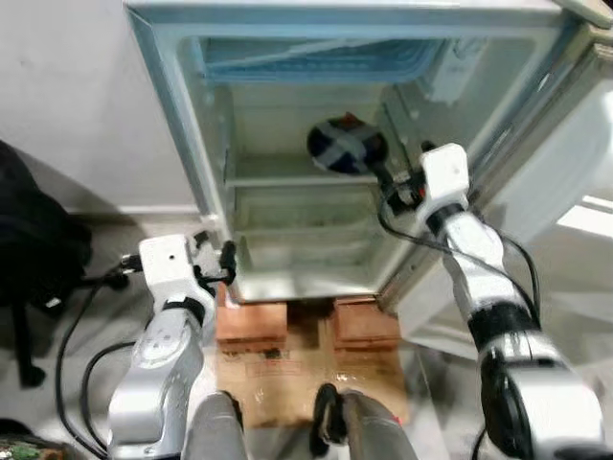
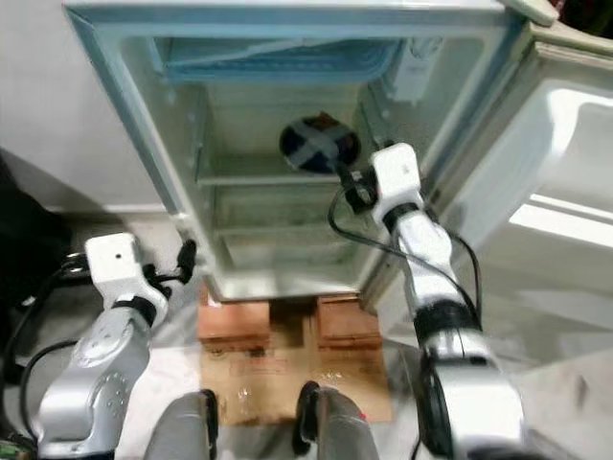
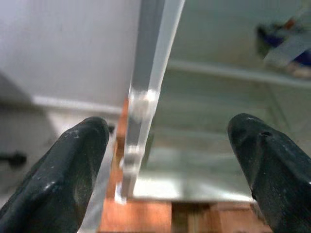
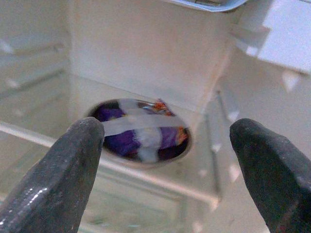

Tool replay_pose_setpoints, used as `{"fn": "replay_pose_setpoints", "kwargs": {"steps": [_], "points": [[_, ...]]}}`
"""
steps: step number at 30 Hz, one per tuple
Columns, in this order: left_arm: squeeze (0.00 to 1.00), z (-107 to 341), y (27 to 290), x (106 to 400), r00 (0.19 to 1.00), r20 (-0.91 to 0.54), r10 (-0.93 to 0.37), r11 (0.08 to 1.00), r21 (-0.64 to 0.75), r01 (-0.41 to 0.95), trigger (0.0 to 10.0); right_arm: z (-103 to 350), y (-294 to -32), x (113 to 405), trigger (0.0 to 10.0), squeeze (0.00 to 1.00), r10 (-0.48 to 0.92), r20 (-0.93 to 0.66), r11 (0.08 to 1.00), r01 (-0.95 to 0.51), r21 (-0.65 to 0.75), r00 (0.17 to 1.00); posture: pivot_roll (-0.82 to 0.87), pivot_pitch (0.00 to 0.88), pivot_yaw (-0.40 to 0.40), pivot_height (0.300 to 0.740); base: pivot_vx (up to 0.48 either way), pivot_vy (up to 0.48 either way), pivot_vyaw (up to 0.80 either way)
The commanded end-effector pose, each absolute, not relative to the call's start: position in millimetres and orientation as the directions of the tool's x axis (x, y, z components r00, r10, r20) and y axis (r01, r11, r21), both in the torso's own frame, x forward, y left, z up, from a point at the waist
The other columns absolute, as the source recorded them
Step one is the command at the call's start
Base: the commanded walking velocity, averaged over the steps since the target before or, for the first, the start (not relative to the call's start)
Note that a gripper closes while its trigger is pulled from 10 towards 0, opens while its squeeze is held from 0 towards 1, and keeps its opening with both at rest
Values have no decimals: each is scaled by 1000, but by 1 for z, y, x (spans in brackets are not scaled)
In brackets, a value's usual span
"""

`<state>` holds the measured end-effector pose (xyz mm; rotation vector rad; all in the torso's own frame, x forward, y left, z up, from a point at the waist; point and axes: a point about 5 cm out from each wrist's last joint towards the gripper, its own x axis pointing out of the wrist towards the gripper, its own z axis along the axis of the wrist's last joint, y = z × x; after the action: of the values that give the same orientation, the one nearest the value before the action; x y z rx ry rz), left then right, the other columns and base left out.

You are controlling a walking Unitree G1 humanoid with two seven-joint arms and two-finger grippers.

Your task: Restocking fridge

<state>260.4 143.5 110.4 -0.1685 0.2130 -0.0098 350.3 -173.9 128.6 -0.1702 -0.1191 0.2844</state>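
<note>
1. The bowl point(image 4: 140, 131), a round dish covered in film with strips of pale tape crossed over dark purple contents, lay on the glass shelf point(image 1: 273, 171) in the middle of the fridge point(image 1: 182, 115), toward the right side and close to the shelf's front edge.
2. The right tool point(image 1: 383, 175) reached in at shelf height, just beside the bowl on its right. In the right wrist view its two black fingers point(image 4: 63, 174) were spread wide, with the bowl between and beyond them, untouched by either.
3. Judged from that, the step in hand was setting the bowl on the shelf: it looked placed and let go, so this item was about done.
4. Below the shelf sat the pale drawer point(image 1: 297, 251); above it a blue-tinted freezer flap point(image 1: 316, 59). The open door point(image 2: 565, 182) swung out to the right.
5. The left tool point(image 1: 215, 261) hovered low by the fridge's left front edge, fingers point(image 3: 63, 170) spread with that edge seen between them, gripping nothing.
6. The fridge stood on red-brown blocks point(image 1: 251, 324) over flattened cardboard point(image 1: 287, 379).
7. The next move probably calls for drawing the right arm straight back out, keeping clear of the bowl and the right inner wall, before fetching anything else or closing the door.
</note>
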Motion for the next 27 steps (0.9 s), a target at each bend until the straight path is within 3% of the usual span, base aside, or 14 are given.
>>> {"fn": "replay_pose_setpoints", "kwargs": {"steps": [1,5,9,13,14,16,21,27], "points": [[0,107,141,263,977,-208,-39,989,-150,8,10000,128,-173,347,10000,0,311,85,942,-296,-155,946,-23,0,9,740,0,0,0],[0,105,139,271,977,-205,-60,987,-156,28,10000,116,-168,339,10000,0,351,42,933,-346,-98,935,-35,0,26,740,0,0,0],[0,104,133,272,976,-187,-113,986,-141,87,10000,113,-170,325,10000,0,322,2,925,-315,-212,947,-44,0,31,740,0,0,0],[0,100,133,269,975,-174,-136,983,-145,111,10000,106,-173,308,10000,0,255,-1,959,-253,-130,967,-43,0,27,740,0,0,0],[0,98,133,268,975,-175,-133,983,-146,108,10000,97,-178,300,10000,0,178,-29,982,-180,-66,984,-40,0,25,740,0,0,0],[0,93,134,264,974,-185,-130,985,-138,105,10000,91,-182,290,10000,0,120,-35,988,-123,-95,992,-38,0,27,740,0,0,0],[0,87,135,262,969,-205,-140,984,-137,114,10000,97,-189,288,10000,0,43,-19,995,-45,-87,999,-48,0,37,740,0,0,0],[0,82,134,261,965,-213,-153,982,-139,125,10000,106,-201,293,10000,0,31,-7,995,-32,-98,999,-58,0,37,740,-349,0,0]]}}
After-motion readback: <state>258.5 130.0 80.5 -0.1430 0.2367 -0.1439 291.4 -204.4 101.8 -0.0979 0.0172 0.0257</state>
